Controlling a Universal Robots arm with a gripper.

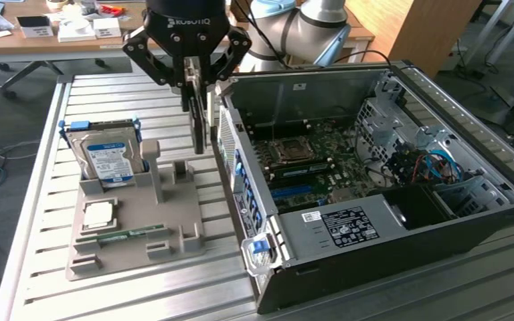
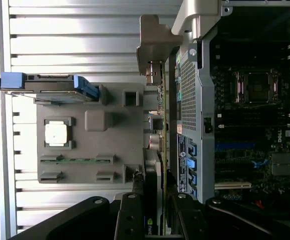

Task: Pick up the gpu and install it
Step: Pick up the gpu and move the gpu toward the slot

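Around: open black computer case (image 1: pixel 391 200) stands just beside the hand (image 1: pixel 198 87), with its perforated metal rear wall (image 1: pixel 225 134) close alongside.
Below hand: grey plastic parts tray (image 1: pixel 123 231) on the slatted aluminium bench (image 1: pixel 34 267).
Gpu (image 1: pixel 200 127): thin flat dark card, upright and edge-on, hanging from the hand, clear of the tray.
Hand: fingers partly closed, clamped on the gpu's upper edge.
Tray: silver hard drive with blue-white label (image 1: pixel 105 157), square silver processor chip (image 1: pixel 99 214), narrow green memory stick (image 1: pixel 118 235).
Case: dark motherboard (image 1: pixel 315 160).
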